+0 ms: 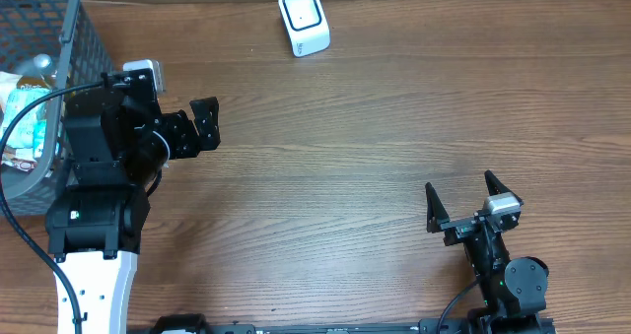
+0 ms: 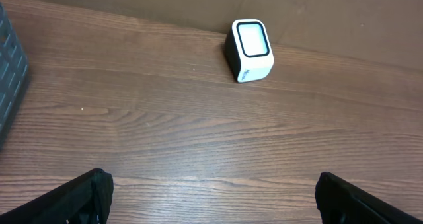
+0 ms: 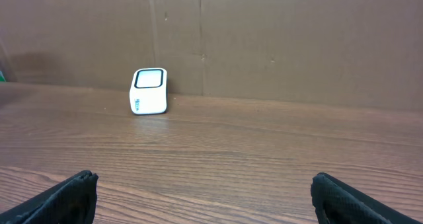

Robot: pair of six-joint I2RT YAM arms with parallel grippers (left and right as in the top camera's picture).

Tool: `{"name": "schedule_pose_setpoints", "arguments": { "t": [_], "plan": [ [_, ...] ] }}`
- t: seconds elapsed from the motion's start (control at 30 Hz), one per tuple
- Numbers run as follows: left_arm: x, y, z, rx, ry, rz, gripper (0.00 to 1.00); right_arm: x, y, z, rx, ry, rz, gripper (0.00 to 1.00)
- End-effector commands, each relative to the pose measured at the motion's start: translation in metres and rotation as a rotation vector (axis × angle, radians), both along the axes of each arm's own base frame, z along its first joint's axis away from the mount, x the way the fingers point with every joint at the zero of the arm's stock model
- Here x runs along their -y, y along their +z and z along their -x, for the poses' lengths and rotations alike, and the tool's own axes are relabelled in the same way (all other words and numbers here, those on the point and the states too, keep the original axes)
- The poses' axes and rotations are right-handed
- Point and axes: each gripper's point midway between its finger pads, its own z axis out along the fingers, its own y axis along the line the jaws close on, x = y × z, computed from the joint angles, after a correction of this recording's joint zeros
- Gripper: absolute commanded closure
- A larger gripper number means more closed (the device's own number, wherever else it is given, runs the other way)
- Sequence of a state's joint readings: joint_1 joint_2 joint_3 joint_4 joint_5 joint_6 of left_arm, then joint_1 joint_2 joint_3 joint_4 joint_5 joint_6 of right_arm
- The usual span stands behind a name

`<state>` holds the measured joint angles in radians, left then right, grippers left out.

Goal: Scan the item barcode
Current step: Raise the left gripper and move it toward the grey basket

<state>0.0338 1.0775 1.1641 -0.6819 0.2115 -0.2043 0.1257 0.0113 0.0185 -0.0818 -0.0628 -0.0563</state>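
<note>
Left hand (image 1: 170, 105): highest thing in the overhead view, at the left side of the surface just beside the basket; fingers spread wide, nothing between them.
Basket (image 1: 69, 68): grey mesh, at the far left corner, partly cut off by the frame edge.
Goods (image 1: 25, 117): inside the basket, a teal-and-white packet with a clear bottle (image 1: 39, 66) just beyond it; no barcode can be made out.
Scanner (image 1: 304, 20): small white box with a dark-rimmed window, alone near the far edge of the wooden surface (image 1: 345, 147), well apart from both hands.
Right hand (image 1: 461, 198): at the near edge on the right, fingers spread, holding nothing.
Left wrist view, fingers (image 2: 79, 201): two black tips in the bottom corners, wide apart, bare wood between them.
Left wrist view, scanner (image 2: 250, 50): ahead and slightly right of centre, window tilted upward, close to the brown wall.
Left wrist view, basket (image 2: 10, 85): a sliver of grey mesh at the left border.
Right wrist view, fingers (image 3: 59, 197): black tips in both bottom corners, spread wide over bare wood.
Right wrist view, scanner (image 3: 149, 90): far ahead, left of centre, standing just before the brown wall (image 3: 297, 39).
</note>
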Motion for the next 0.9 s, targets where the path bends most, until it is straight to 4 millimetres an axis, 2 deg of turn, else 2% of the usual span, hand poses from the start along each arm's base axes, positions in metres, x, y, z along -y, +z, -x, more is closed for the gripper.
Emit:
{"name": "schedule_pose_setpoints", "arguments": {
  "t": [0.0,0.4,0.53,0.63,0.87],
  "plan": [
    [-0.004,0.010,-0.002,0.022,0.019,-0.003,0.00,0.002,-0.003,-0.001,0.001,-0.012,0.005,0.00],
    [-0.004,0.007,-0.001,0.009,0.020,-0.004,0.00,0.002,-0.003,-0.001,0.001,-0.012,0.005,0.00],
    [-0.017,0.006,-0.002,0.008,0.082,-0.044,0.00,0.002,-0.003,-0.001,0.001,-0.012,0.005,0.00],
    [-0.017,0.004,-0.003,-0.001,0.085,-0.046,0.00,0.002,-0.003,-0.001,0.001,-0.012,0.005,0.00],
    [-0.018,-0.016,-0.010,-0.067,0.083,-0.045,0.00,0.002,-0.003,-0.001,0.001,-0.012,0.005,0.00]
  ]
}}
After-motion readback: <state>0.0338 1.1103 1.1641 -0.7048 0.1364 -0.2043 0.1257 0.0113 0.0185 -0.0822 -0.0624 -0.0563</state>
